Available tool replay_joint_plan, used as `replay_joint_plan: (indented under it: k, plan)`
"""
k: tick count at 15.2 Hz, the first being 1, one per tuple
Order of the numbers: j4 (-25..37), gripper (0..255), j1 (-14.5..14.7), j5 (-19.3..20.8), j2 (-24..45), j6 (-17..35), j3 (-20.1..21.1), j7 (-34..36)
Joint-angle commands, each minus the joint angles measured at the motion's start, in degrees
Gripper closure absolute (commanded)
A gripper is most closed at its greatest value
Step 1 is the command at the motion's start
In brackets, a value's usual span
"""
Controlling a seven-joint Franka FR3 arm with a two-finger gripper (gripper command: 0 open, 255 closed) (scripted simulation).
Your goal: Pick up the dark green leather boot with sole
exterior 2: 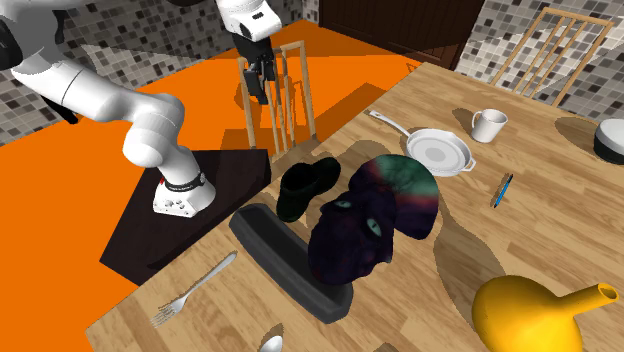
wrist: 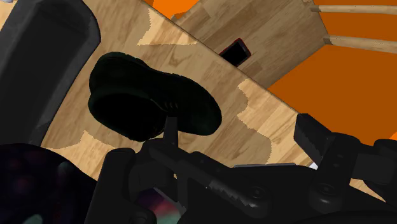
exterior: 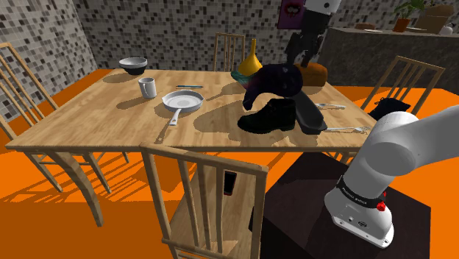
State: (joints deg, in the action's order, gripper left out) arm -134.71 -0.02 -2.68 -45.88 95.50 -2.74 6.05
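Spread jaws hang empty well above the dark boot (wrist: 146,95) standing on the table (wrist: 254,108).

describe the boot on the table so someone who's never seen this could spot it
On the wooden dining table, look at the edge nearest the robot's stand. The boot stands upright there, next to a long dark tray and a bulky purple-green head shape. It alone is a low, near-black ankle boot with a sole.
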Motion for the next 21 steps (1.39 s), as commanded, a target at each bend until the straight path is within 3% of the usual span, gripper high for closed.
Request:
replay_joint_plan:
  k: [1, 9, 16, 21]
  plan:
    - [0.0, 0, 0.0, 0.0, 0.0, 0.0, 0.0, 0.0]
    - [-10.53, 0, 0.01, 2.04, 4.99, 16.59, -5.29, -8.81]
    - [-15.0, 0, 0.99, 2.16, 15.3, 32.23, -10.71, -17.38]
    - [-17.14, 0, 1.26, 1.81, 17.5, 36.57, -11.43, -18.42]
